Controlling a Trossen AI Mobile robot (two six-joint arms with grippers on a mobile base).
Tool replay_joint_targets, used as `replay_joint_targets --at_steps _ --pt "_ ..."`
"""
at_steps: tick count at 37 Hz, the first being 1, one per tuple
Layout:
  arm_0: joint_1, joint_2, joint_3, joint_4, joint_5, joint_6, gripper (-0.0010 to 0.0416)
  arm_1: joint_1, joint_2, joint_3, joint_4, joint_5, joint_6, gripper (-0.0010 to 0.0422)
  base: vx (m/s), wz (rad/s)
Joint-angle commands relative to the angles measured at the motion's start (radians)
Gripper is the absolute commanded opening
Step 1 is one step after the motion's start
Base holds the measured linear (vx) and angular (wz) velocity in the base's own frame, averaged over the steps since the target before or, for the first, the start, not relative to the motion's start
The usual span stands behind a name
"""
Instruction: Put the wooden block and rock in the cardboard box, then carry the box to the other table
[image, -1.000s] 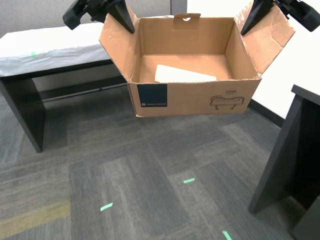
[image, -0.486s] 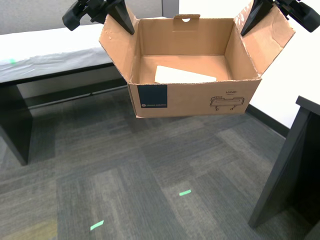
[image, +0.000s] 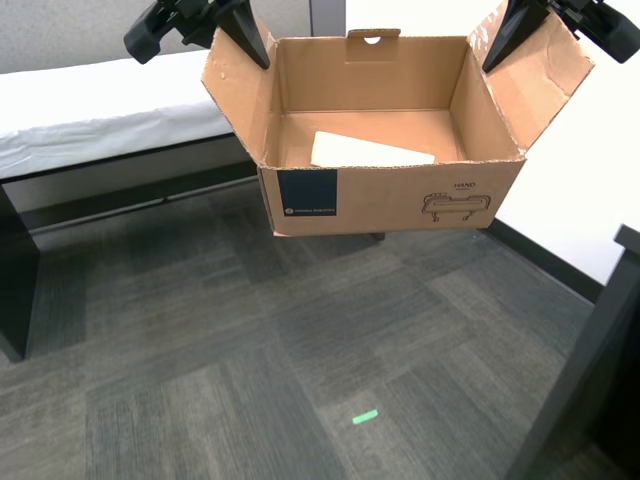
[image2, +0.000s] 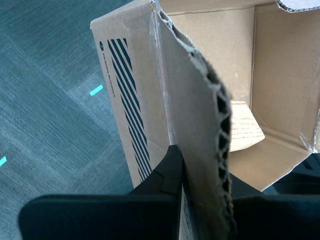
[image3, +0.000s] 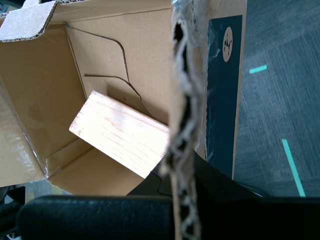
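- Right now you have the box (image: 390, 200) held off the floor, one side flap pinched in each gripper.
- My first gripper (image3: 182, 192) has its jaws closed on a flap edge, one finger on either face of the torn corrugated rim; the navy-labelled wall runs just outside the jaws.
- My second gripper (image2: 182, 192) clamps the opposite flap the same way, with the striped wall just outside its jaws.
- You can see the block (image3: 120, 132) lying on the box floor, inside and below both sets of jaws; the flap in my second gripper hides most of it in that wrist view.
- You cannot see the rock in any view; the near wall hides part of the box floor in the exterior view.
- Behind the box stands the cloth table (image: 90, 110), cut off at the exterior view's left; both arms are cropped at that view's top edge.
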Motion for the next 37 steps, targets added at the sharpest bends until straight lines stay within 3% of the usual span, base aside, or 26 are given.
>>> replay_joint_targets --at_steps 1,17,23,26,33,37 --pt "0.002 -0.001 0.002 -0.001 -0.021 -0.009 -0.0001 -0.003 0.0 0.001 0.006 0.023 -0.006 -0.0001 0.207 0.108" --pt "0.003 -0.001 0.002 -0.017 -0.021 -0.01 -0.0001 -0.003 0.0 0.001 -0.007 0.024 -0.018 -0.0001 0.204 0.225" --pt "0.003 -0.001 0.002 -0.015 -0.021 0.011 -0.0001 -0.002 0.0 0.001 -0.03 0.024 -0.003 -0.0001 0.204 0.288" --pt "0.003 -0.001 0.002 -0.015 -0.021 0.017 -0.0001 -0.002 0.0 0.001 -0.027 0.024 0.024 -0.0001 0.205 0.275" --pt "0.004 -0.001 0.002 -0.015 -0.021 0.07 -0.0001 -0.002 0.0 0.001 -0.023 0.025 0.097 -0.0001 0.195 0.198" --pt "0.005 -0.001 0.002 -0.015 -0.021 0.079 -0.0001 -0.002 0.001 0.001 -0.024 0.024 0.109 -0.0001 0.194 0.128"
